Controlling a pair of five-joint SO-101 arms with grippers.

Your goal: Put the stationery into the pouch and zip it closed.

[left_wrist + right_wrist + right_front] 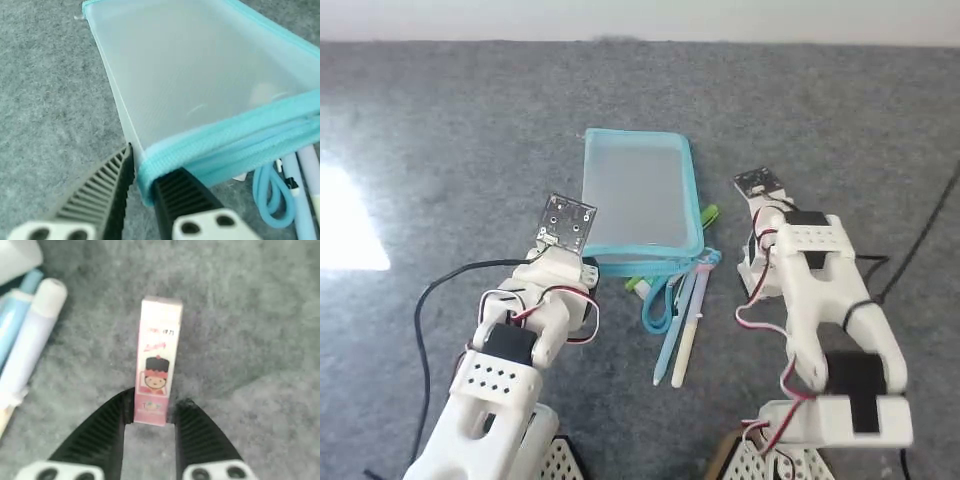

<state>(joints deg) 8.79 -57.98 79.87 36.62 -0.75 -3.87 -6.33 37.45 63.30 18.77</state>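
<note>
A translucent pouch (638, 195) with teal trim lies in the middle of the table, its zipper edge (235, 137) towards the arms. My left gripper (147, 169) is shut on the pouch's near left corner. A blue pen (672, 330) and a cream pen (689, 335) lie outside the pouch, in front of its mouth, beside a teal cord loop (657, 305). To the right of the pens, my right gripper (155, 402) is shut on the near end of a pink eraser box (158, 360) just over the carpet.
A green item (708, 213) pokes out at the pouch's right edge. Grey carpet (440, 130) covers the table. A black cable (430, 295) runs left of the left arm, and another cable (920, 240) runs at the far right.
</note>
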